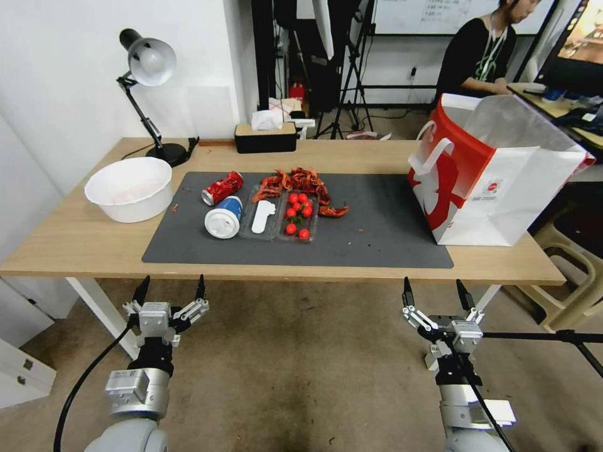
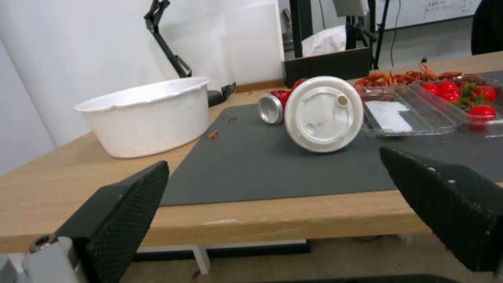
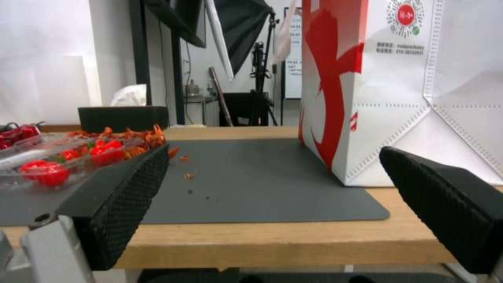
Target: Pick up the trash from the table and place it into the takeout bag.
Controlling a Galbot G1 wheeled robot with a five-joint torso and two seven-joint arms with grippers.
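On the dark grey mat (image 1: 370,232) of the wooden table (image 1: 75,242) lies the trash: a crushed red can (image 1: 222,188), a blue-white lidded cup (image 1: 223,217) on its side, a clear plastic tray (image 1: 281,220) with cherry tomatoes, and red crayfish shells (image 1: 300,182). The red and white takeout bag (image 1: 496,176) stands open at the table's right end. My left gripper (image 1: 171,290) and right gripper (image 1: 438,292) both hang open in front of the table's near edge, just above tabletop height, holding nothing. The left wrist view faces the cup's lid (image 2: 324,114) and the can (image 2: 272,108); the right wrist view faces the bag (image 3: 398,86).
A white round basin (image 1: 130,188) sits on the table's left part beside the mat. A black desk lamp (image 1: 147,69) and a black tissue box (image 1: 265,136) stand at the back edge. A tripod leg (image 1: 546,337) crosses beside my right arm. A beige stool (image 1: 568,263) stands right of the table.
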